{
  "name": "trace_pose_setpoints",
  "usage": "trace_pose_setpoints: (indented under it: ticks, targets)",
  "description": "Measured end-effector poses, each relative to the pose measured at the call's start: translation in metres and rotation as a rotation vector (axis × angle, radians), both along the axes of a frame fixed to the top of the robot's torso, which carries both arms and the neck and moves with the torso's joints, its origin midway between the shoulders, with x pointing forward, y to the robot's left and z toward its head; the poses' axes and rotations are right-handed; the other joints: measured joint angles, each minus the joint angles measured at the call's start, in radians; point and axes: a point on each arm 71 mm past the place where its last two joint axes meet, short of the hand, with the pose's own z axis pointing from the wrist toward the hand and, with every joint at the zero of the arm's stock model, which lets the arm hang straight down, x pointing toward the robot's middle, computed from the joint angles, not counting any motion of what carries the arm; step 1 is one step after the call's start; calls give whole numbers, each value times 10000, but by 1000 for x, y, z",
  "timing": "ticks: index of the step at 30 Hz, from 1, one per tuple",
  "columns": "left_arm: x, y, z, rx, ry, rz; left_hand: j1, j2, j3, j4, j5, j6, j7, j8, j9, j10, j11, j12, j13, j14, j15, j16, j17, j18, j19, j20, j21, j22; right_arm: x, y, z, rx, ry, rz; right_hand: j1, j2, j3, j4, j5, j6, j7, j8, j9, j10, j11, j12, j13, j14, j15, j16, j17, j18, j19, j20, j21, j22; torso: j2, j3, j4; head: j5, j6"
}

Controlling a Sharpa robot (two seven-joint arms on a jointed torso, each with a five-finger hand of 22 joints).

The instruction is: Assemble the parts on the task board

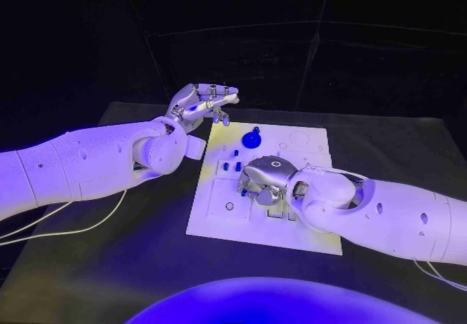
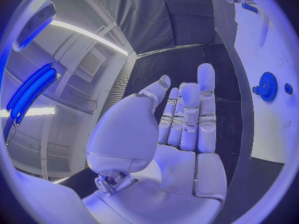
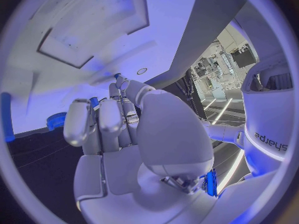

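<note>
The white task board [image 1: 219,219] lies in the middle of the black table. A blue gear [image 1: 252,140] sits near its far edge, and two small blue pegs [image 1: 231,164] stand just nearer. My left hand [image 1: 202,102] hangs above the board's far left corner with its fingers apart and nothing in it; its wrist view shows the straight fingers [image 2: 187,114], the gear [image 2: 268,86] and the board [image 2: 274,50]. My right hand [image 1: 264,179] is above the board's middle, fingers curled. Small blue bits [image 3: 93,102] show at its fingertips [image 3: 77,122]; whether it holds one is unclear.
Several slots and holes mark the board near my right hand [image 1: 282,214]. Bare black table [image 1: 117,270] surrounds the board. A white cable [image 1: 68,226] trails under my left arm. Another blue part [image 2: 249,7] lies on the board.
</note>
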Motion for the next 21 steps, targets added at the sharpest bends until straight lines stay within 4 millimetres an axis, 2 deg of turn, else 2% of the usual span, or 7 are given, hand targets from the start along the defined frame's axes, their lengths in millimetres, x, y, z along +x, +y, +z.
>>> trace_pose_setpoints:
  ticks: [11, 12, 19, 21]
  targets:
    - [0, 0, 0, -2, 0, -5, 0, 0, -17, -1, 0, 0, 0, 25, 0, 0, 0, 0, 0, 0, 0, 0, -13, 0, 0, 0, -28, -5, -1, 3, -1, -97, -26, 80, 0, 0, 25, -26, -1, 0, 0, -8, -10, 1, -1, -23, 5, 0, 0, 0, -39, 1, 0, 0, 0, 8, 2, 2, 0, 1, -13]
    - [0, 0, 0, -3, 0, -6, 0, 0, -17, -1, 0, 0, 0, 25, 1, 0, 0, 0, 0, 0, 0, 0, -13, 0, 0, 0, -28, -5, -1, 3, -1, -128, -18, 81, -60, -58, 26, -26, -1, -8, 8, -51, -13, 1, -1, -25, 8, 0, 0, 0, -60, 1, 0, 0, 0, 3, 3, 2, 0, 1, -15]
    - [0, 0, 0, -10, 3, -21, 0, 0, -17, -1, 0, 0, 0, 25, 1, 0, 0, 0, 0, 0, 0, 0, -13, -1, 0, 0, -28, -5, 1, 5, -1, -326, -12, 57, -333, -120, -35, 13, 80, -227, 141, -118, -56, -58, -85, -142, -2, 0, 0, -11, -222, 0, -127, 117, -8, -176, 3, -1, 0, -15, -21]
    - [0, 0, 0, -11, 3, -21, 0, 0, -17, -1, 0, 0, 0, 25, 1, 0, 0, 0, 0, 0, 0, 0, -13, 0, 0, 0, -28, -5, 1, 6, -1, -390, -7, 44, -494, -117, -110, 26, 120, -354, 194, -118, -67, -254, -12, -263, -35, -26, 26, -72, -299, 0, -245, 132, -102, -274, 3, -1, 0, -15, -34]
